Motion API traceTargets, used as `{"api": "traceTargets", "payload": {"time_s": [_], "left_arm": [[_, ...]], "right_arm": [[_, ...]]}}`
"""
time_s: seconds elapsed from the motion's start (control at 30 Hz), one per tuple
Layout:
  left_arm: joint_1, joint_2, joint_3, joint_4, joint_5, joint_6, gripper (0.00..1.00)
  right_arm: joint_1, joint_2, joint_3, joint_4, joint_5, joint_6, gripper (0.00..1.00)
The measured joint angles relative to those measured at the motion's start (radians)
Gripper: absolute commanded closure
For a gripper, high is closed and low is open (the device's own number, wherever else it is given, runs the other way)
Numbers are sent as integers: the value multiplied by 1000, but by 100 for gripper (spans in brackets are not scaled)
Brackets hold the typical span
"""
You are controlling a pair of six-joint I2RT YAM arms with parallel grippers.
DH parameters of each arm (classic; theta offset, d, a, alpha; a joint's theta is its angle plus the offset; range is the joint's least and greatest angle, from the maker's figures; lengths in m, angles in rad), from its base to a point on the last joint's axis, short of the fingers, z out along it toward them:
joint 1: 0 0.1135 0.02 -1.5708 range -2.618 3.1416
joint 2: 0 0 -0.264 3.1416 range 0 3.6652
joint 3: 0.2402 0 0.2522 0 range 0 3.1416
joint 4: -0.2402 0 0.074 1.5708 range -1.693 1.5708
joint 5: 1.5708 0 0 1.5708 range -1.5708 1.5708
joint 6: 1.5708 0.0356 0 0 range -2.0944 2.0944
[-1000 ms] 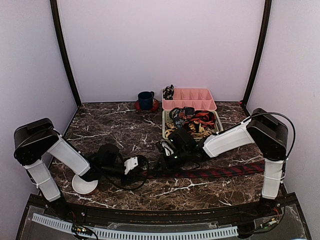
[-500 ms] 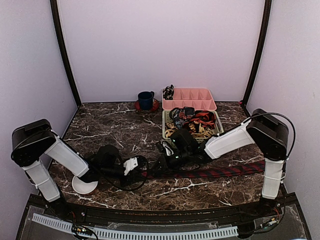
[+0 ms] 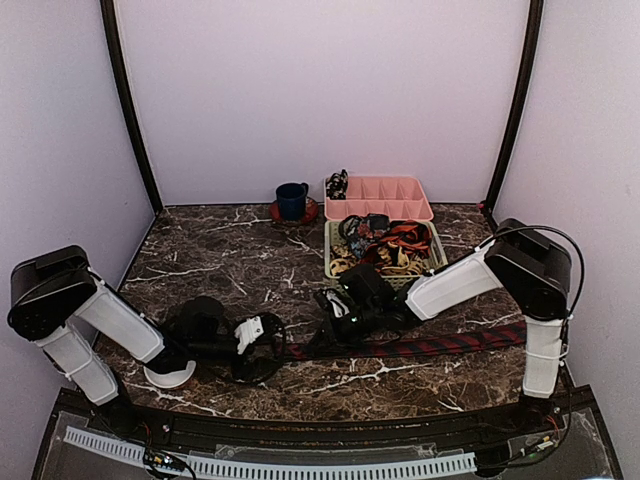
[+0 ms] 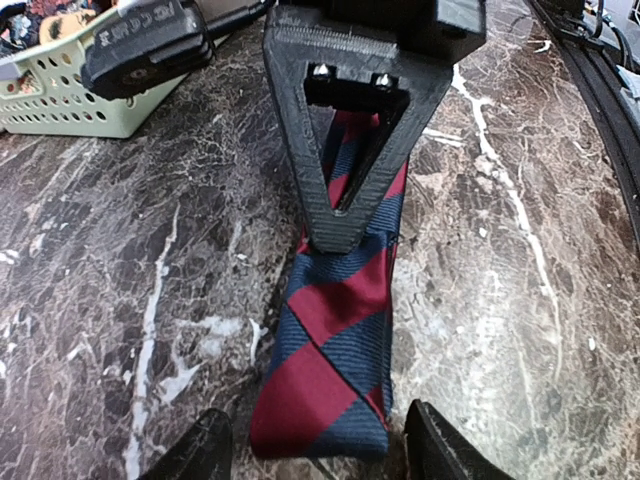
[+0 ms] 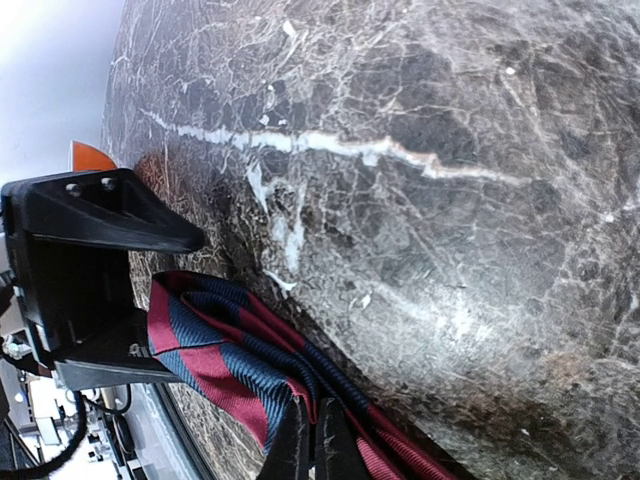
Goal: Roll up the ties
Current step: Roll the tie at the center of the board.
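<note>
1. On the near part of the dark marble table (image 3: 220, 250), the navy necktie with red diagonal stripes (image 4: 335, 340) lies flat, its left end folded.
2. Our right gripper (image 5: 310, 440) is closed, pinching that fold; our left gripper (image 4: 318, 450) is open, straddling its tip.
3. We judge the fabric soft, light and slippery, so we should grip the folded end across its width.

I see the navy-and-red striped tie (image 4: 330, 370) stretched flat along the tabletop (image 3: 230, 262), one end folded over; other ties (image 3: 392, 248) lie heaped in the basket (image 3: 331, 262).
</note>
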Motion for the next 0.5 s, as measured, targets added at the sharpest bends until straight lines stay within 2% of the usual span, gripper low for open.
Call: {"api": "traceTargets", "payload": {"time_s": [0.27, 0.5], "left_arm": [[10, -57, -29, 5, -13, -4, 44], [31, -45, -10, -42, 14, 32, 62]], "right_arm": [[0, 0, -1, 0, 2, -20, 100], [0, 0, -1, 0, 7, -32, 100]]}}
